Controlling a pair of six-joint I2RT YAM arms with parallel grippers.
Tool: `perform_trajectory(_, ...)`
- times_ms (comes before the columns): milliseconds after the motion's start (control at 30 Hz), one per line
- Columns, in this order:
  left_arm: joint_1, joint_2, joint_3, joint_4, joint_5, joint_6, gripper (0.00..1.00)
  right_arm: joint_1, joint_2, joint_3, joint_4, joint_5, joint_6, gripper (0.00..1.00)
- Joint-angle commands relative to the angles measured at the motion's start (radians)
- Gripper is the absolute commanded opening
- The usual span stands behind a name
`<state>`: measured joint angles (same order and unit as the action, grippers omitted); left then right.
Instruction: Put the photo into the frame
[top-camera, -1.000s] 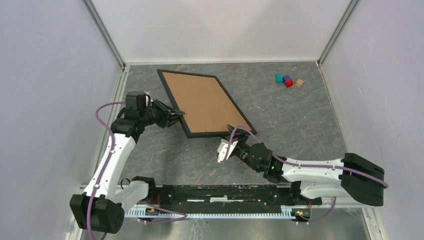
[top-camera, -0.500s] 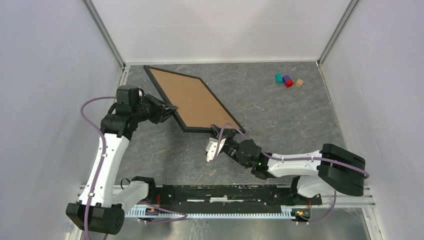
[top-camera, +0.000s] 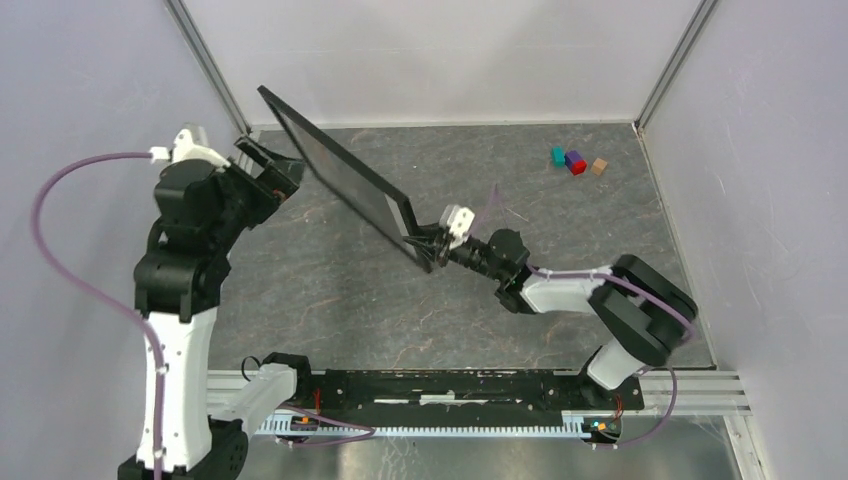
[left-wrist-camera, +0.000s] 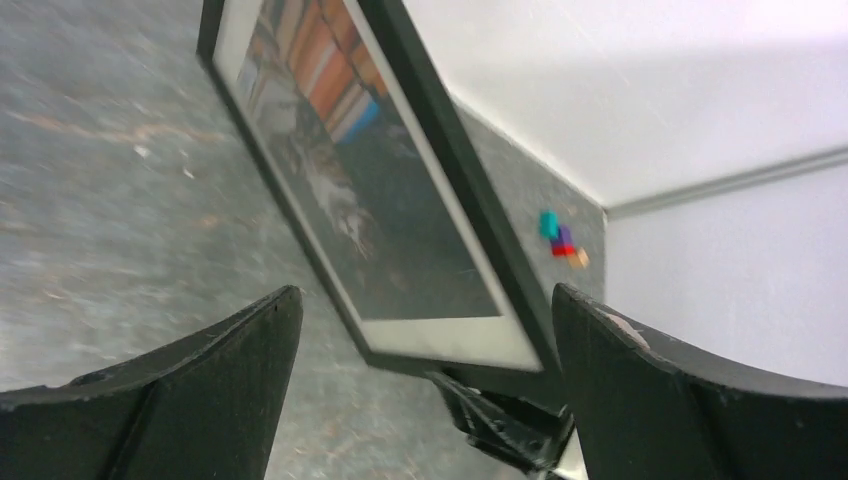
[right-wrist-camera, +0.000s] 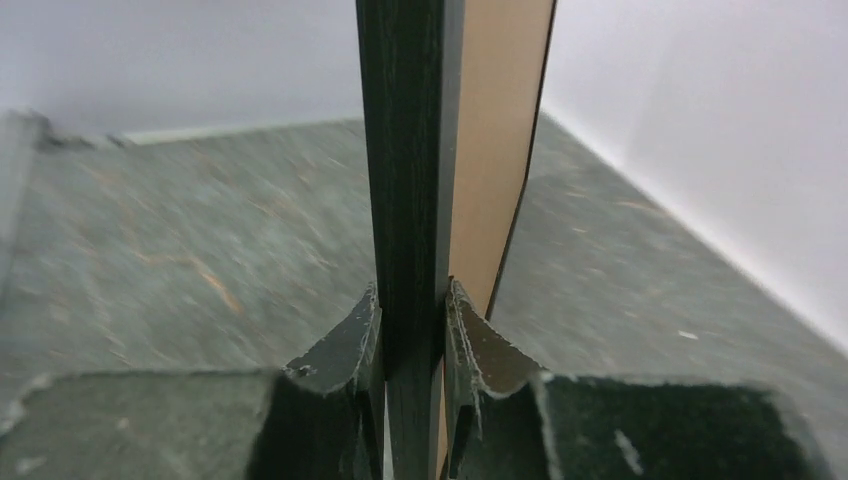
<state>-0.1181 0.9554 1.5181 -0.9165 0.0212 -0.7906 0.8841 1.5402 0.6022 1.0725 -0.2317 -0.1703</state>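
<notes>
Presently, right gripper (top-camera: 428, 245) alone is pinching the thin black rectangular frame (top-camera: 335, 172), upper centre; left gripper (top-camera: 272, 165) is gaping empty; one-corner hold is risking a pivot and slip.

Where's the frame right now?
Top view, left of centre: the frame tilts on edge, near corner pinched in the right hand, open left hand alongside.
</notes>
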Motion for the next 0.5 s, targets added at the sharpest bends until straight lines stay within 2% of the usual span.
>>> perform_trajectory(0,0.004,-0.064,0.063,-0.056,-0.237,0.206,1.0,-0.078,0.134,0.126,0.327,-0.474,0.633,0.0)
perform_trajectory(67,0.005,-0.075,0.063,-0.056,-0.258,0.222,1.0,-0.116,0.205,0.168,0.382,-0.513,0.782,0.0)
perform_trajectory(133,0.004,-0.079,0.062,-0.058,-0.259,0.231,1.0,-0.151,0.263,0.206,0.361,-0.506,0.884,0.0)
perform_trajectory(367,0.004,-0.084,0.012,-0.036,-0.225,0.216,1.0,-0.256,0.391,0.258,0.158,-0.278,0.994,0.0)
perform_trajectory(467,0.005,-0.085,-0.001,-0.03,-0.207,0.208,1.0,-0.3,0.498,0.38,0.091,-0.301,1.038,0.0)
